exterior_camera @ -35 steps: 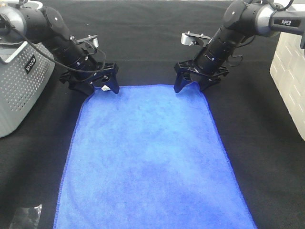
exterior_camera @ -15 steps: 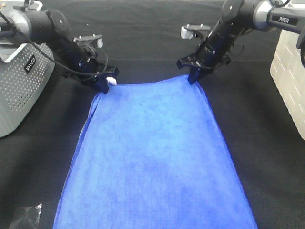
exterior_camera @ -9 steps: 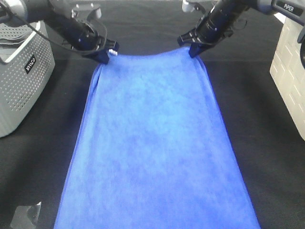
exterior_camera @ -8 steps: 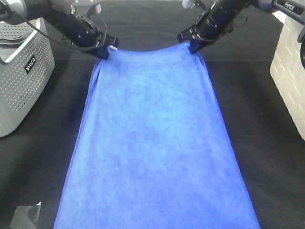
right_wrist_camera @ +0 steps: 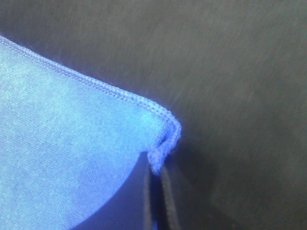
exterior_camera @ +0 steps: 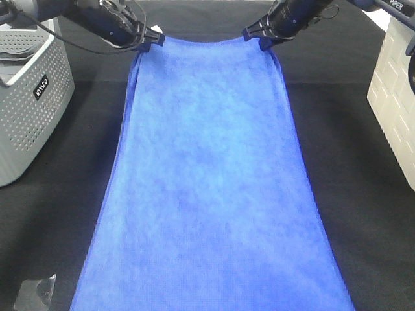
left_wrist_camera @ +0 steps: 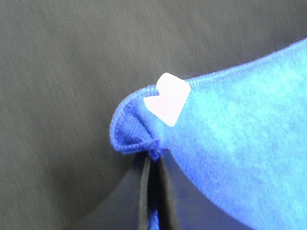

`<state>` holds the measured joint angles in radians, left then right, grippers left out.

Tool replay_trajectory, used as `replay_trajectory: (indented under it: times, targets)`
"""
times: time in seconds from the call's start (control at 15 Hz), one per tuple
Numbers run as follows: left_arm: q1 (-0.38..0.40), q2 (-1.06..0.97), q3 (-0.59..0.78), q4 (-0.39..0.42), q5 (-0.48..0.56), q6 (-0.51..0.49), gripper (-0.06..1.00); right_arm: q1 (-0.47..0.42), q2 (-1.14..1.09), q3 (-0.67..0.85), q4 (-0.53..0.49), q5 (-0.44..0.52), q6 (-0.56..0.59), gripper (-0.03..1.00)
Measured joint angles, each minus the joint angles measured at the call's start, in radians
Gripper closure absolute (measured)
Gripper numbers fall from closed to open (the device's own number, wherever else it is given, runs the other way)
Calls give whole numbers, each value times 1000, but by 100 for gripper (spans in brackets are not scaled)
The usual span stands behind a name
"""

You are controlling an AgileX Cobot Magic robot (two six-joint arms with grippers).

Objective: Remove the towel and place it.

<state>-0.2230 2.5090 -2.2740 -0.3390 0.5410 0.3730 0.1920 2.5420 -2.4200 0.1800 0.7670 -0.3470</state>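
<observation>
Near edge: large bright royal-blue microfibre towel (exterior_camera: 207,188) runs off frame bottom, so can't tell if its near end rests on the black table cloth (exterior_camera: 363,194) or hangs. Small clear plastic scrap (exterior_camera: 32,293) lies beside it, near left. Mid: grey perforated plastic basket (exterior_camera: 26,103) at left, white ribbed bin (exterior_camera: 392,97) at right, both apart from towel. Far: left gripper (exterior_camera: 150,43) clenched on the corner w/ small white tag (left_wrist_camera: 167,98); right gripper (exterior_camera: 262,39) pinching opposite corner, hem bunched at fingertips (right_wrist_camera: 158,187). Far edge sags btwn them. Judged: grasp done, lift underway; carry + placing left. Both arms cut off by frame top; placement spot unclear.
</observation>
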Motion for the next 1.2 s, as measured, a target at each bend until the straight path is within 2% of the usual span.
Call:
replay_trajectory:
  times: [0.33, 0.73, 1.2]
  targets:
    - [0, 5, 0, 17, -106, 28, 93, 0, 0, 0, -1, -105, 0, 97]
    - [0, 53, -1, 22, -127, 29, 93, 0, 40, -3, 0, -127, 0, 97]
    - [0, 132, -1, 22, -222, 31, 93, 0, 144, -3, 28, -188, 0, 97]
